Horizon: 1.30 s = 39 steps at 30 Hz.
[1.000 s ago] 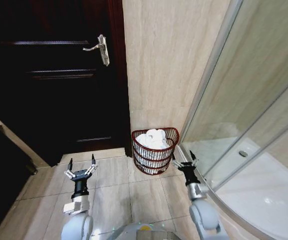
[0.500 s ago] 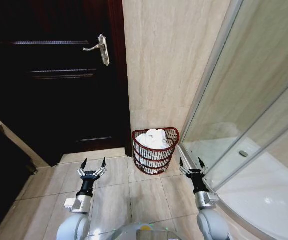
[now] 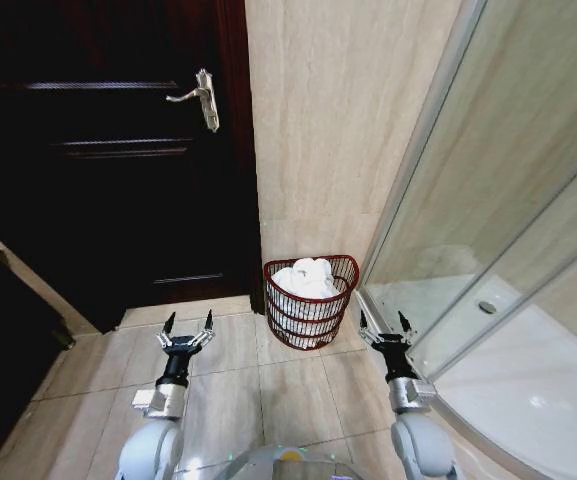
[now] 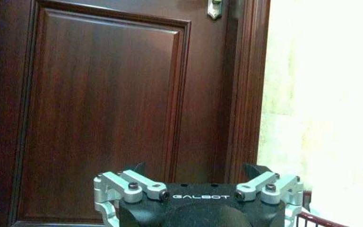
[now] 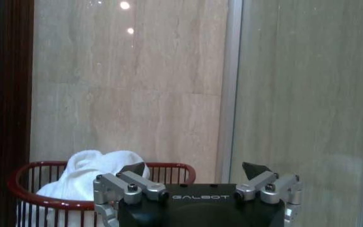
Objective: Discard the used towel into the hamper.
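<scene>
white towel (image 3: pixel 306 277) half-sunk in hamper (image 3: pixel 310 318)

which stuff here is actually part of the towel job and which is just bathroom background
Part of the job:
- hamper, against the wall
- white towel, piled inside the hamper
- left gripper, open, empty
- right gripper, open, empty

Just there:
- dark door
- door handle
- shower screen
- floor tiles
</scene>
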{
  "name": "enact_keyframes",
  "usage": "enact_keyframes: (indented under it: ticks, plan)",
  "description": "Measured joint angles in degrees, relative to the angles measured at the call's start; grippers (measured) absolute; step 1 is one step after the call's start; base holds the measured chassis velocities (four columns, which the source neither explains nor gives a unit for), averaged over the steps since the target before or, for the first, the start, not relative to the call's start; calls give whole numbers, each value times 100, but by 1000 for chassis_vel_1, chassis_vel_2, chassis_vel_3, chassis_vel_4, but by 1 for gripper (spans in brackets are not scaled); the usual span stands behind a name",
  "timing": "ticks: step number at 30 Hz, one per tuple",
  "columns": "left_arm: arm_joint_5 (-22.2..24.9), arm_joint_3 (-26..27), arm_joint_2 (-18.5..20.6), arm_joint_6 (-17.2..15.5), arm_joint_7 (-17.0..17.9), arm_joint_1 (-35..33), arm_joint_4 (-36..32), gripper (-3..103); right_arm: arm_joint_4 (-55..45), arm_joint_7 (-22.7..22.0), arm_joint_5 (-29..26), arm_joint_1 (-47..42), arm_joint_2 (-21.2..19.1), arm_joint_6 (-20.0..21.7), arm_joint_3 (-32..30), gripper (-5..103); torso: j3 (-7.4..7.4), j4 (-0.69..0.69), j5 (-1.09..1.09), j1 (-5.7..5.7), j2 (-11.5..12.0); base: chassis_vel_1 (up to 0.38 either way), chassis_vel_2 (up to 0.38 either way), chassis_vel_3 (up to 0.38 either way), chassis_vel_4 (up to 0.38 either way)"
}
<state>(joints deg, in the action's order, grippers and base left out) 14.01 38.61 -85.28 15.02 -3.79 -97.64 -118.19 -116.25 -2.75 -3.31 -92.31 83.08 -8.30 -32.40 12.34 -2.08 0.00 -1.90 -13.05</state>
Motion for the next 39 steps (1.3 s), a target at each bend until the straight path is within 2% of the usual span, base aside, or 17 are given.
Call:
enact_keyframes:
  ticks: [21, 39]
  plan:
    - [-16, 80, -132, 12, 57, 26, 48, 100, 81, -60, 101, 146, -40, 141, 210, 100, 0, 0, 0, 0, 0, 0, 0, 0, 0]
    - [-126, 84, -154, 8, 57, 77, 86, 100, 140, -76, -118, 240, -58, -43, 197, 100, 0, 0, 0, 0, 0, 6, 6, 9, 6]
